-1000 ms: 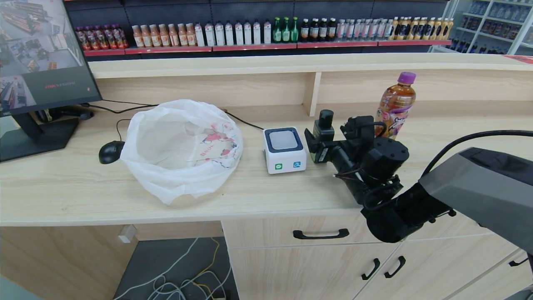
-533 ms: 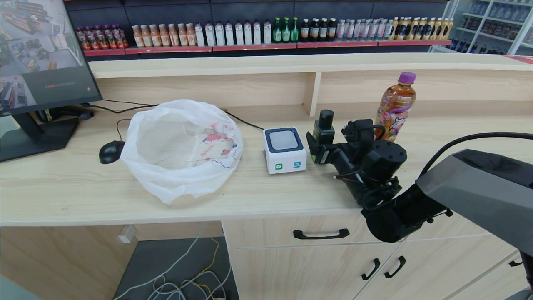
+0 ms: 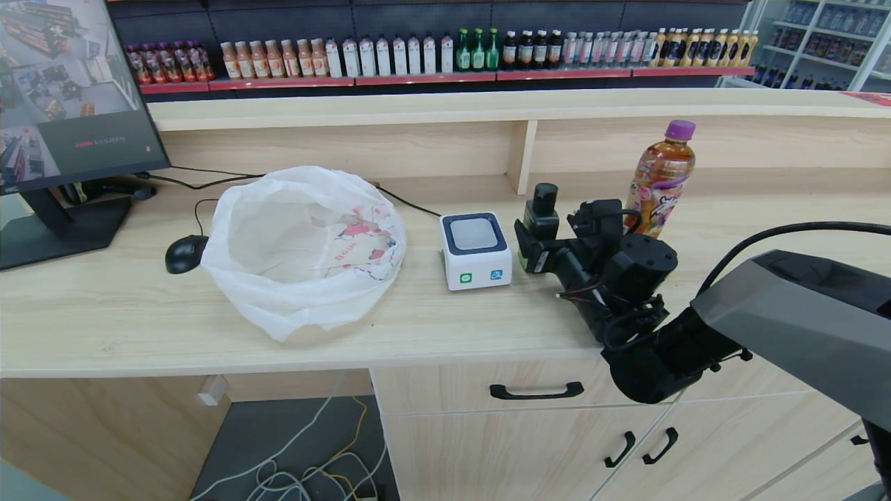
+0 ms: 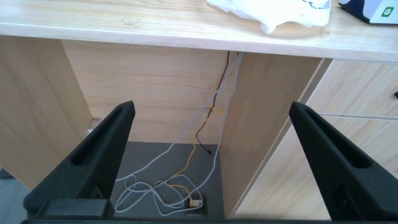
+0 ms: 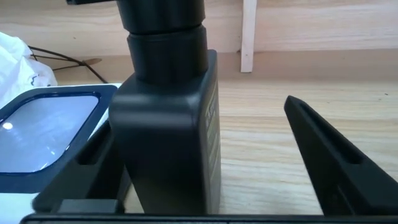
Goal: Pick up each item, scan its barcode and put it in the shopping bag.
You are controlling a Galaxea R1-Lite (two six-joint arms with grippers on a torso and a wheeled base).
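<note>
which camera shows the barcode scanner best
The head view: the whole scanner sits unobstructed on the counter between the bag and the black bottle. The right wrist view shows part of its glass top beside the bottle; the left wrist view catches a corner.

A light wooden counter (image 3: 104, 327) is backed by a raised ledge (image 3: 418, 104); red-edged shelves (image 3: 418, 78) behind are lined with bottles (image 3: 390, 56). A monitor (image 3: 62, 90) is set at its left. Black-handled drawers (image 3: 445, 393) are fitted below, and cables (image 3: 306, 467) are strewn on the dark floor (image 3: 271, 417).
</note>
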